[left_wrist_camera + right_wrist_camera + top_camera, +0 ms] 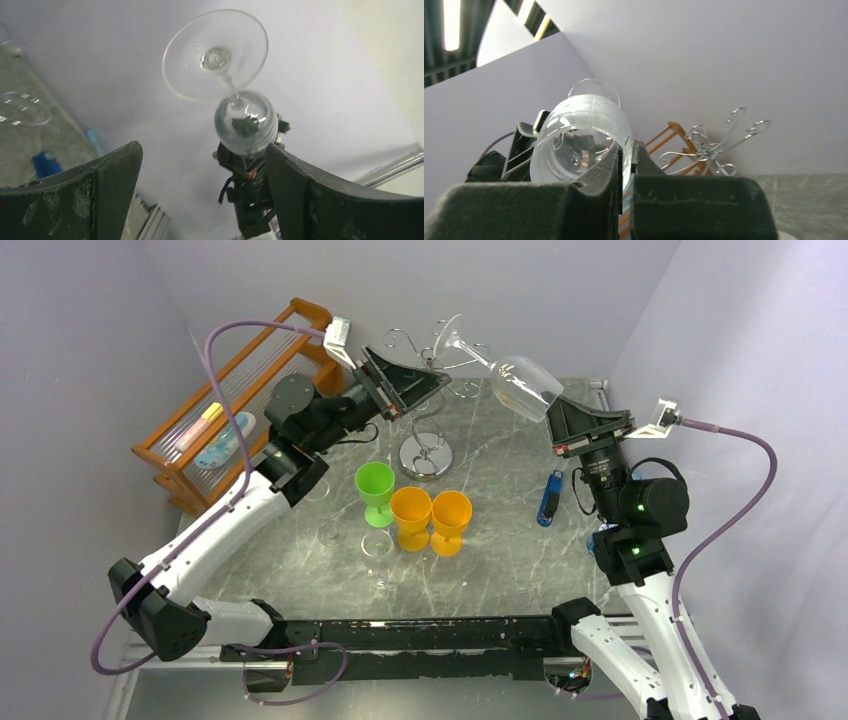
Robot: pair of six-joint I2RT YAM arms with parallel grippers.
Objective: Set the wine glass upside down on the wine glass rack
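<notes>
My right gripper (556, 408) is shut on the rim of a clear wine glass (522, 383) and holds it in the air, tilted, foot toward the back left. In the right wrist view the glass's wall (584, 140) is pinched between my fingers (626, 155). The chrome wine glass rack (432, 375) stands at the back centre on a round shiny base; its curled arms show in the right wrist view (714, 145). The glass's foot (452, 335) is close beside the rack's top arms. My left gripper (425, 385) is open and empty just left of the rack; in its view (202, 175) the glass (240, 115) hangs ahead.
An orange wooden slatted shelf (230, 400) stands at the back left. A green cup (376, 488) and two orange cups (430, 518) stand mid-table, with clear glasses (378, 555) near them. A blue object (548, 498) lies to the right. Walls close in on both sides.
</notes>
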